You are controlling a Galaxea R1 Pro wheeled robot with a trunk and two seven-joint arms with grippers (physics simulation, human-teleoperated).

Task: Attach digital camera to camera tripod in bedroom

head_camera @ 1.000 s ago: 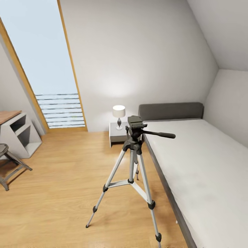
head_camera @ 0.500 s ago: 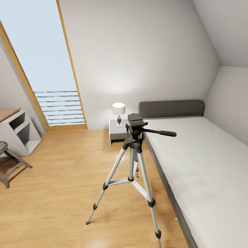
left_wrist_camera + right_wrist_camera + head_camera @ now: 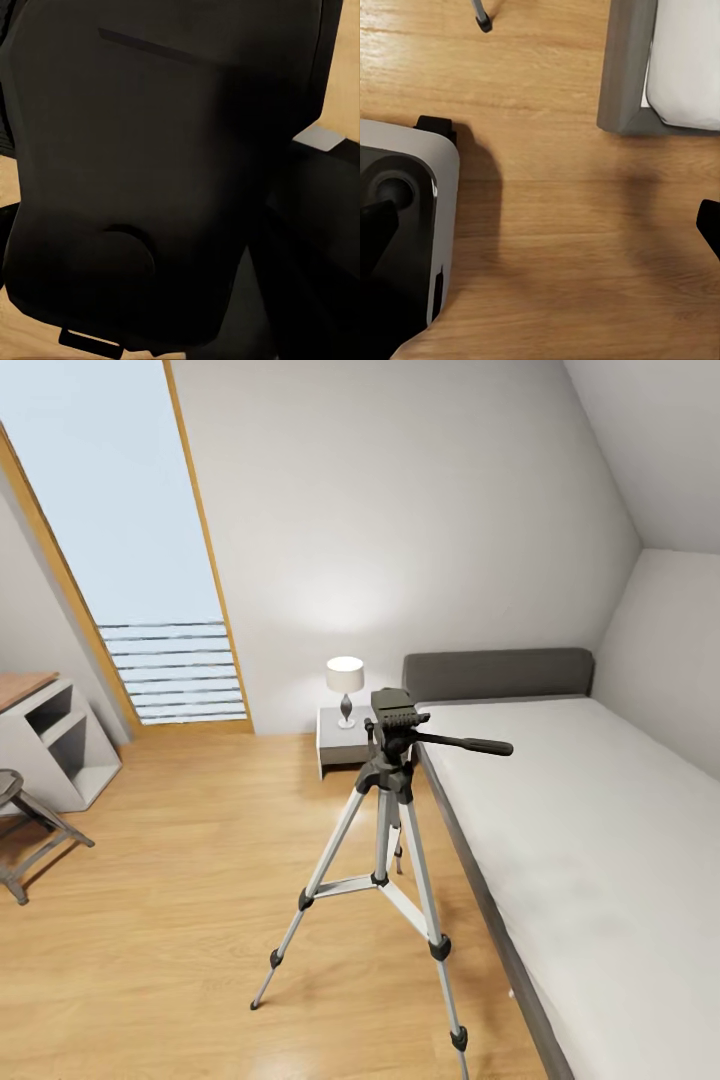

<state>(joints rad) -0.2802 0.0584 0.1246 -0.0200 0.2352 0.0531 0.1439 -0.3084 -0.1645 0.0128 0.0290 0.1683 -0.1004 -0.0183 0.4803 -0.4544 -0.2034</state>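
the camera tripod (image 3: 385, 830) stands on the wood floor (image 3: 180, 920) just beside the bed (image 3: 590, 840), its head bare, no writing legible. beyond it, a lamp (image 3: 345, 690). neither gripper's finger state can be told.

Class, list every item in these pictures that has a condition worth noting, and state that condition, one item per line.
Tripod: standing upright, legs spread, head bare with no camera mounted.
Tripod handle: sticking out over the bed's edge.
Lamp: switched on.
Bed: made, nothing on it.
Shelf unit: open, compartments bare.
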